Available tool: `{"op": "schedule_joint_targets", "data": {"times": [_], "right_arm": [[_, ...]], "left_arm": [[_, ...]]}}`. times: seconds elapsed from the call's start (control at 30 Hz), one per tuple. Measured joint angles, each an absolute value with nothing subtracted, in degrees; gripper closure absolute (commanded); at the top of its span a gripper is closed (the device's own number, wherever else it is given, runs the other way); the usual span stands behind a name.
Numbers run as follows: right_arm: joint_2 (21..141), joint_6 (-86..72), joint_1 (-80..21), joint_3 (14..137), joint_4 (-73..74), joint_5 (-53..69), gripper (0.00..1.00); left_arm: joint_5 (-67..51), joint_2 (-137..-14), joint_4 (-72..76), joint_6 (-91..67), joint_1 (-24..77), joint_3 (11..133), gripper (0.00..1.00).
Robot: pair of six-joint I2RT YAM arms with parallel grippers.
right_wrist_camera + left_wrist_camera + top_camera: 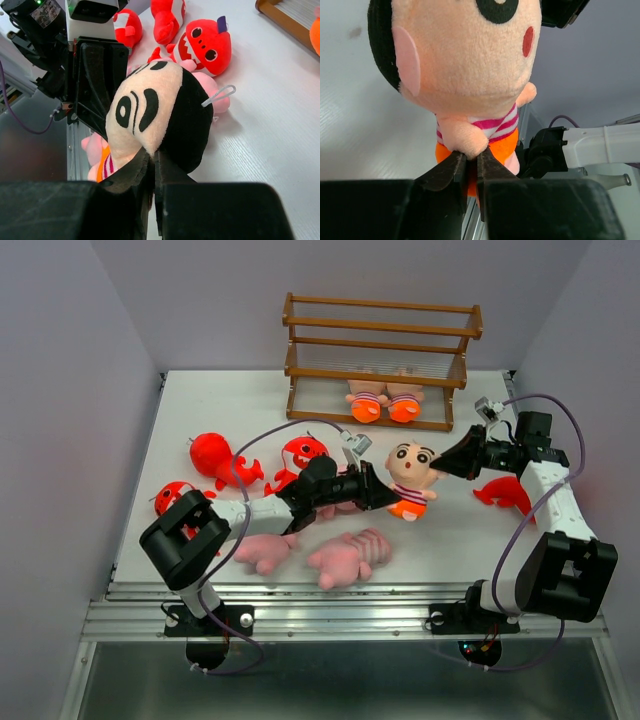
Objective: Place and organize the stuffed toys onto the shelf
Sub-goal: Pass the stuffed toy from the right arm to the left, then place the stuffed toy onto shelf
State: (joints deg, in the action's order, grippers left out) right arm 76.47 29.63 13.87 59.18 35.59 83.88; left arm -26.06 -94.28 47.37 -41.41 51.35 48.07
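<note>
two orange-footed dolls (385,406) sit on the lowest tier of the slatted wooden shelf (380,332), far side. third doll (410,478), soft plush with a round head, is held mid-table: left gripper (471,156) pinched on its arm, right gripper (151,152) apparently nipping its head. four red sharks (213,455) and the pink animals (350,555) lie loose on the white table (470,550).

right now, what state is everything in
held doll: gripped at head and arm
left jaws: shut on its arm
right jaws: shut on its head
shelf: upright, two dolls lying on bottom tier
red sharks: loose on table
pink animals: loose on table
</note>
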Motion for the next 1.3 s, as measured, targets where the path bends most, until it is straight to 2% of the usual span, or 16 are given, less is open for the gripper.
{"op": "schedule_joint_targets", "data": {"times": [0.07,0.1,0.13,0.17,0.43,0.73,1.0,1.3], "right_arm": [[76.47,29.61,13.87,59.18,35.59,83.88,0.79],[76.47,29.63,13.87,59.18,35.57,83.88,0.54],[76.47,29.85,13.87,59.18,35.53,83.88,0.4],[76.47,29.67,13.87,59.18,35.62,83.96,0.01],[75.07,28.58,13.91,59.09,35.0,82.02,0.0],[71.99,14.0,13.91,53.76,21.08,73.21,0.0],[71.26,10.24,13.91,53.6,16.97,70.81,0.0],[71.26,9.34,13.91,53.6,15.88,70.61,0.0]], "left_arm": [[-25.93,-94.26,47.11,-41.12,51.33,48.25,0.94],[-25.85,-94.26,46.57,-40.71,51.27,48.51,1.0],[-25.67,-94.21,46.09,-40.42,51.16,48.66,1.0],[-25.52,-93.97,44.93,-39.83,50.63,48.88,1.0],[-24.03,-91.72,32.29,-31.77,44.21,53.6,1.0],[-21.12,-93.06,13.26,-21.78,32.62,65.89,1.0],[-22.31,-96.95,6.74,-19.92,29.36,67.37,1.0],[-26.02,-100.44,7.88,-22.28,25.39,67.42,1.0]]}}
